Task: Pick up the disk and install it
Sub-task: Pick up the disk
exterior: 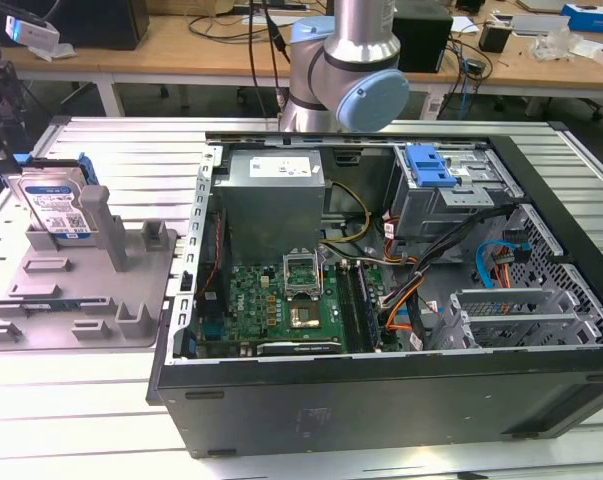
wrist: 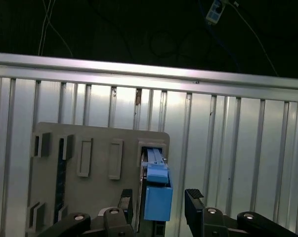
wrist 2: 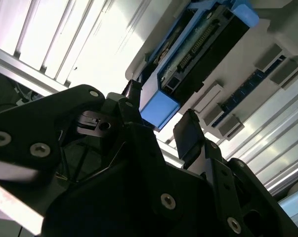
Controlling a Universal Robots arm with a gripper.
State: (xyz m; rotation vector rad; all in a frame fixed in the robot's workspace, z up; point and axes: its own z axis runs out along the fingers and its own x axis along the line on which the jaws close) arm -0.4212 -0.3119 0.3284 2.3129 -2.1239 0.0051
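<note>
Exterior view, disk: I see the disk [exterior: 56, 205] standing on edge in a slot of the grey fixture [exterior: 91, 300], at the exterior view's left. I judge it is propped upright so that its top edge is free to be gripped.
Exterior view, computer case: the open case [exterior: 381, 400] lies on the slatted worktop [exterior: 111, 150], just beside the fixture on the exterior view's right. Its grey drive cage [exterior: 421, 205] with a blue tab sits well apart from the disk.
Exterior view, arm: the arm [exterior: 356, 60] rises behind the case.
First wrist view, jaws: released, with one black fingertip [wrist: 193, 197] on either side of the disk's blue rail [wrist: 157, 195]. A gap shows on both sides, so nothing is grasped.
First wrist view, progress: the disk sits in its slot, not yet lifted.
Second wrist view, jaws: the same straddle, with the end of the blue rail lying between the two fingertips. I judge the jaws are lined up across the disk's thin width.
</note>
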